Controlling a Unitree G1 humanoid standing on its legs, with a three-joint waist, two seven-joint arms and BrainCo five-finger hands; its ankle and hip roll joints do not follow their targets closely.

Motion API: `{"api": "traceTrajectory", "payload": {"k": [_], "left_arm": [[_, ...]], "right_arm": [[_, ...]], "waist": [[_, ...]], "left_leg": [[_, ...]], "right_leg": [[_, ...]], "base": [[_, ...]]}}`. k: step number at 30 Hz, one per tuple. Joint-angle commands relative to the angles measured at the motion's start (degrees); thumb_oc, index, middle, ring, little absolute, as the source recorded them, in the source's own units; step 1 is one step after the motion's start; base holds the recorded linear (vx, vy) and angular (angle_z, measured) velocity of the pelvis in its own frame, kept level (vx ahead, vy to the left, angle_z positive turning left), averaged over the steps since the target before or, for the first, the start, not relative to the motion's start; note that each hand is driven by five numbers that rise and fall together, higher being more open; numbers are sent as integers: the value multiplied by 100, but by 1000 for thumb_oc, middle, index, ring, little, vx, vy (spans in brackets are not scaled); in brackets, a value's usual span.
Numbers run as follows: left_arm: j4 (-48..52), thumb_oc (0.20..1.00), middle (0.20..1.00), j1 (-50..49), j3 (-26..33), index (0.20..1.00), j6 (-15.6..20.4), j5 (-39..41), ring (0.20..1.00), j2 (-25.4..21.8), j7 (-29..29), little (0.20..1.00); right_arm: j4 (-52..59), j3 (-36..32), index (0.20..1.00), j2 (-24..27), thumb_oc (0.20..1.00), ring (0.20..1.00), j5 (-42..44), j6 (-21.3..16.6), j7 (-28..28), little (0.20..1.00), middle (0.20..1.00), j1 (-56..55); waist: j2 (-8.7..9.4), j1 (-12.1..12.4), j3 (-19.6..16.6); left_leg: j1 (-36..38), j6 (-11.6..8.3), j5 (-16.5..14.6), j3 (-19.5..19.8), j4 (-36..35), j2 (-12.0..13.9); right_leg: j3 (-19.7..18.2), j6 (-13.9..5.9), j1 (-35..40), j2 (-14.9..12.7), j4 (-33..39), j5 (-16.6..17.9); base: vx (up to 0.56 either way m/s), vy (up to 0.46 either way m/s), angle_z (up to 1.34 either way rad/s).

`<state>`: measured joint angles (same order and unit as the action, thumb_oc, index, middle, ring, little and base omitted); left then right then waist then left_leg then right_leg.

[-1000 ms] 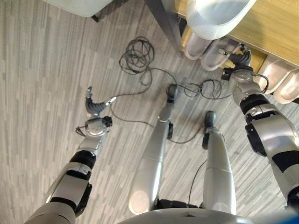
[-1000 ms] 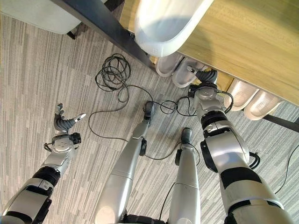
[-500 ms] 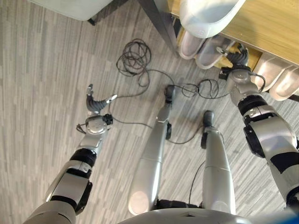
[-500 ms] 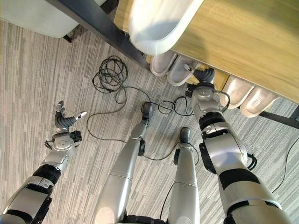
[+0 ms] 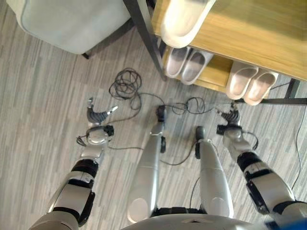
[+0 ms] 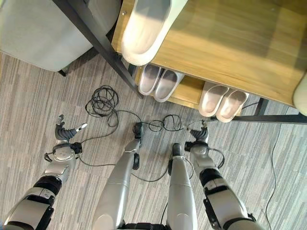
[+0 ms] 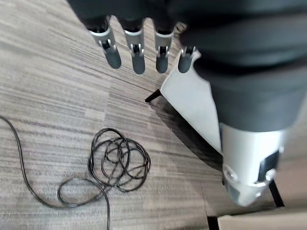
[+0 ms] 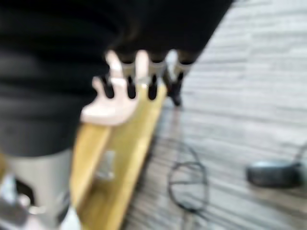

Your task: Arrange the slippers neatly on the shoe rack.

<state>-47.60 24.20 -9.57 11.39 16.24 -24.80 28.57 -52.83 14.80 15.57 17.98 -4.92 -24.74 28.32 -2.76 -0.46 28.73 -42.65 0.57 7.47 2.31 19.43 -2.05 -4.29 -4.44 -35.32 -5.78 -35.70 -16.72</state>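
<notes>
Grey wood-grain flooring [image 5: 43, 96] ran beneath a wooden shoe rack [image 5: 268, 28] with a dark metal frame [image 5: 144, 33]. Four pale slippers were seen on the lower shelf [image 5: 213, 72], set as two pairs with their rounded heels pointing outward over the shelf edge. The left pair [image 5: 184, 64] was white-grey and lay with its two slippers touching side by side; the right pair [image 5: 252, 84] was faintly pinkish and lay likewise, well apart from the first pair. A larger pale slipper [image 5: 184, 19] was laid on the top board, its heel hanging past the edge above the left pair.

The right hand [image 5: 230, 116] was held over the floor just short of the rack, below the right pair and touching neither slipper; its fingers were relaxed and nothing was grasped. The left hand [image 5: 98, 114] was held well away from the rack over bare floor, fingers spread loosely and empty. Beyond the left hand, a light grey seat [image 5: 72, 21] on a dark leg was seen beside the rack.
</notes>
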Motion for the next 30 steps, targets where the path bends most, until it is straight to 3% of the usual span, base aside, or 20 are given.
{"api": "traceTrajectory", "payload": {"k": [1,9,13,14,15,16,18,19,20,21,24,30], "left_arm": [[-308,1000,1000,-20,-54,1000,-4,-229,1000,-1,-59,1000],[22,1000,1000,-689,-111,1000,-1,-508,1000,437,-59,1000],[408,1000,1000,-870,-143,1000,26,-729,1000,340,-42,1000],[1279,1000,1000,-1474,57,1000,376,-398,1000,10,-412,1000],[1483,1000,1000,-1921,262,1000,468,-287,1000,-165,-494,1000],[2183,1000,1000,-2271,573,1000,422,1516,1000,-48,-1049,1000],[2376,1000,1000,-2263,542,1000,484,1556,1000,-8,-1200,1000],[2315,1000,1000,-2395,601,1000,870,408,1000,-429,-861,1000],[2316,1000,1000,-1962,481,1000,790,109,1000,-502,-679,1000],[2284,1000,1000,-2263,664,1000,632,-318,1000,-747,-675,1000],[2817,1000,1000,-2476,758,1000,382,-372,1000,-659,-927,1000],[3178,1000,1000,-2342,545,1000,274,-751,1000,-639,-1263,1000]], "right_arm": [[322,-162,1000,-3,1000,1000,-285,-161,121,1000,1000,-45],[749,-31,1000,-254,1000,1000,-720,-200,375,1000,1000,-1586],[742,-205,1000,-238,1000,1000,-669,-252,459,1000,1000,-2078],[591,-435,1000,-198,1000,1000,-590,-271,466,1000,1000,-2198],[428,-541,1000,-206,1000,1000,-540,-247,483,1000,1000,-2192],[504,-667,1000,-172,1000,1000,-535,-158,554,1000,1000,-2365],[426,-683,1000,-187,1000,1000,-557,-69,609,1000,1000,-2507],[129,-817,1000,-215,1000,1000,-514,-118,588,1000,1000,-2467],[262,-798,1000,-207,1000,1000,-609,-169,659,1000,1000,-2646],[159,-855,1000,-186,1000,1000,-567,-249,725,1000,1000,-2737],[-281,-876,1000,-269,1000,1000,-803,-114,837,1000,1000,-3000],[-863,-966,1000,-318,1000,1000,-1009,73,975,1000,1000,-3182]], "waist": [[-51,132,35],[182,57,-484],[266,10,-755],[222,82,-817],[187,114,-857],[154,134,-933],[144,92,-990],[157,115,-1037],[206,65,-1101],[179,118,-1204],[197,45,-1450],[217,-106,-1728]], "left_leg": [[-42,36,-1109,-5,475,-238],[745,10,-1102,86,185,-196],[1077,-16,-1098,108,77,-165],[1168,-23,-1118,145,71,-200],[1248,-28,-1112,148,56,-199],[1361,-35,-1086,170,-28,-190],[1451,-46,-1062,198,-81,-191],[1561,-61,-1072,227,-105,-188],[1702,-81,-1107,234,-170,-167],[1790,-95,-1056,268,-273,-175],[2225,-126,-1038,304,-571,-69],[2778,-144,-1051,290,-838,25]], "right_leg": [[204,232,525,-55,830,471],[348,252,1345,-51,1275,455],[436,239,1665,-12,1458,492],[466,236,1811,-17,1495,458],[505,229,1887,-26,1522,461],[537,217,1984,-2,1581,476],[573,212,2076,-1,1638,503],[595,216,2183,3,1690,490],[604,200,2262,9,1717,463],[628,191,2359,20,1811,496],[697,162,2647,44,1931,495],[708,161,3056,95,2030,462]], "base": [[0,0,0],[31,-38,1],[34,-51,11],[24,-31,1],[28,-26,4],[11,-7,5],[7,-32,7],[20,-55,8],[35,-59,9],[28,-64,12],[19,-52,6],[34,-48,1]]}}
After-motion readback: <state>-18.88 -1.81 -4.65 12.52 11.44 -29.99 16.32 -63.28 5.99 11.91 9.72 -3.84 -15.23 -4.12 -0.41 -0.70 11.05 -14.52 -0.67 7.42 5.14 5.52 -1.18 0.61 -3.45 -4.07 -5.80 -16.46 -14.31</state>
